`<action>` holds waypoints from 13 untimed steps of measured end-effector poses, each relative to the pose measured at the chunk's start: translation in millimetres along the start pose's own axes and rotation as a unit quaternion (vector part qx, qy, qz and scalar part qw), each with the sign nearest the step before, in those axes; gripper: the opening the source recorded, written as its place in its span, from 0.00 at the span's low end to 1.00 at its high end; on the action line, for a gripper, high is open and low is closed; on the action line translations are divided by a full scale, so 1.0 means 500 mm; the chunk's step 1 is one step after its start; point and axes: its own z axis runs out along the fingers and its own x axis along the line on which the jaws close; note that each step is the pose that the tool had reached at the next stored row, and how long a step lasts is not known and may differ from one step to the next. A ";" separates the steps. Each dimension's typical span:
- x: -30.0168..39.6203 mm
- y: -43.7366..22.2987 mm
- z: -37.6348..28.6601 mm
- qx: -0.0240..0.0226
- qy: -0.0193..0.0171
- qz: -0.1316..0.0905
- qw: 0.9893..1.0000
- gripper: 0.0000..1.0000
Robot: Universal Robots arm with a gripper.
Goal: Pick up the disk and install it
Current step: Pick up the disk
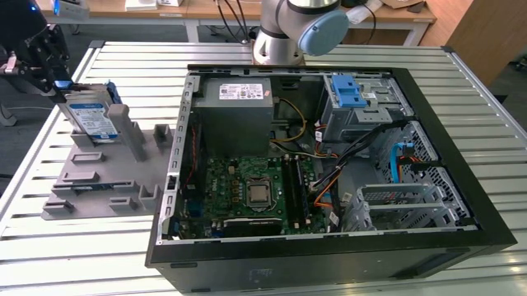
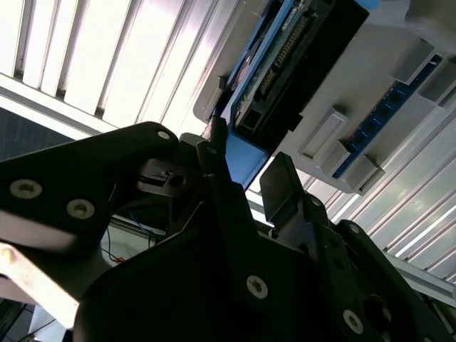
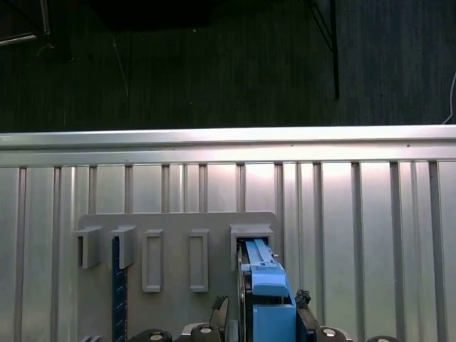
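Note:
The disk [image 1: 89, 117] stands on edge in a slot of the grey holder [image 1: 99, 179] at the exterior view's left, its white-and-blue label facing out and its blue frame around it. My gripper [image 1: 61, 86] hangs at the disk's upper end. In both wrist views its two dark fingers straddle the blue frame end of the disk [image 3: 267, 285], one on each side with a small gap, so the gripper [image 3: 262, 308] is open around it. The second wrist view shows the gripper [image 2: 246, 160] astride the disk's [image 2: 285, 64] connector edge.
An open computer case [image 1: 461, 203] lies on the slatted metal table [image 1: 494, 142], with a motherboard, cables and a drive bay with a blue latch [image 1: 349, 92]. The arm's base [image 1: 280, 43] stands behind the case. The holder [image 3: 171, 235] has several other slots, one with a blue strip [image 3: 117, 285].

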 end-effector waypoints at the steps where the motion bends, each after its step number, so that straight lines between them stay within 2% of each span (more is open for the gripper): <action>1: 0.000 0.000 0.001 0.000 0.000 0.000 1.000 0.46; 8: 0.000 0.000 0.004 0.000 0.000 0.000 1.000 0.45; 9: 0.000 0.000 0.005 0.000 0.000 0.000 1.000 0.38; 13: 0.000 0.000 0.006 0.000 0.000 0.000 1.000 0.38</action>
